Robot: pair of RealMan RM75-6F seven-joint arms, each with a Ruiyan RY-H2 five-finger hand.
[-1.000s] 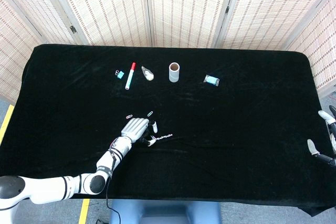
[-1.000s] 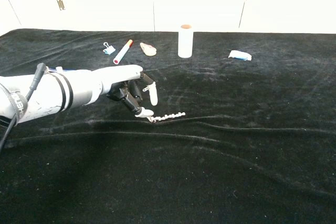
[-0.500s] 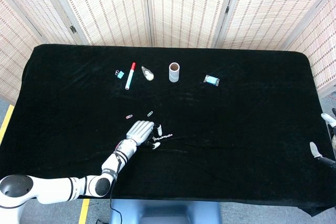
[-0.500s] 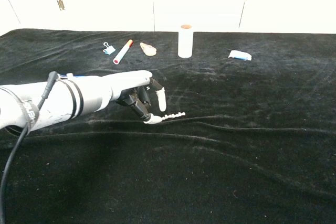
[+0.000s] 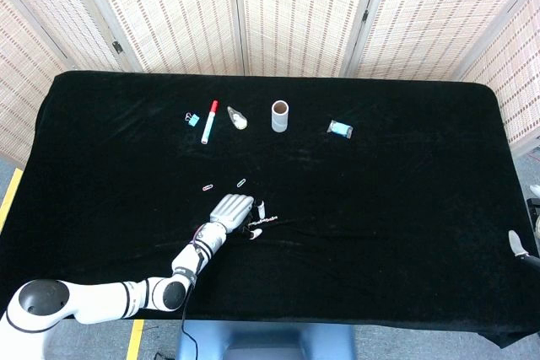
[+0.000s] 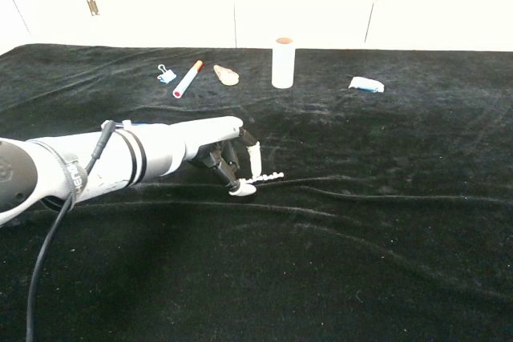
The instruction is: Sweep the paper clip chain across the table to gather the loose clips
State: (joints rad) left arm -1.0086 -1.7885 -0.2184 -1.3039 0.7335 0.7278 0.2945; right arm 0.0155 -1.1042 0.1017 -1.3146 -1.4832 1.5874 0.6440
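The left hand (image 5: 234, 211) was seen low over the black-draped surface (image 5: 396, 200), palm down, reaching in from the near left edge, with its fingers curled downward. In the chest view the same hand (image 6: 225, 150) was shown with a white fingertip (image 6: 240, 190) pressed to the cloth at the near end of the chain (image 6: 266, 176), and that end of the chain appeared to lie between the parted fingers; the rest of it was laid out to the right along a fold in the cloth. From the head view the chain (image 5: 264, 222) was made out as a short pale line just right of the hand. Two loose clips were spotted just beyond the hand, a pink clip (image 5: 207, 186) and a pale clip (image 5: 242, 183), near each other and apart from the chain. Along the far side of the surface a blue binder clip (image 5: 191, 118), a red-capped marker (image 5: 208, 121), a small tan object (image 5: 238, 117), an upright cardboard tube (image 5: 279, 116) and a blue-and-white packet (image 5: 340, 129) were lined up, well apart from the hand. The right hand (image 5: 521, 247) was barely caught at the right edge of the head view, off the surface, and its grasp could not be told.
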